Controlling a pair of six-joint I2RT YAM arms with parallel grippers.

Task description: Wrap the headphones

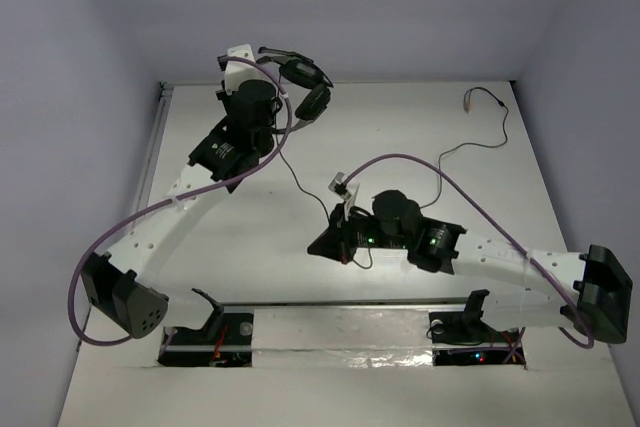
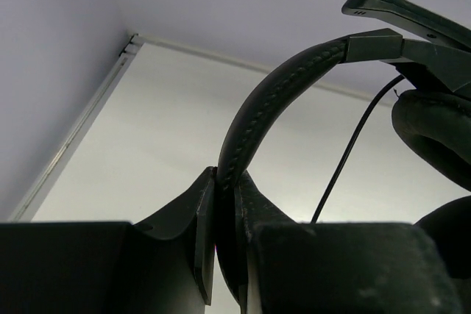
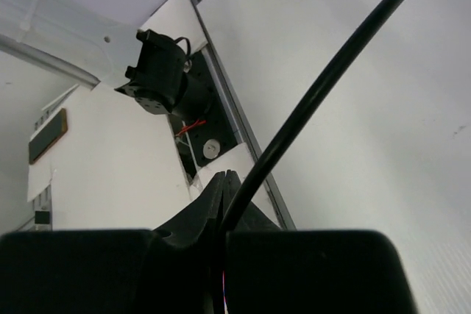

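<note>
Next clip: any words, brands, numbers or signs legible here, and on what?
No text is readable in any view.
On the headphones, no legible brand or marking shows.
The dark rectangular plate on the white surface in the right wrist view may be a label, but it is too blurred to read.
The small white part on the right gripper in the top view is too small to read.

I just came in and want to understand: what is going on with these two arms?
The left gripper is shut on the headband of the headphones, near the far left corner of the table. The right gripper pinches the cable near the table's middle. The plug end lies loose at the far right, and no wrapping shows yet.
</note>
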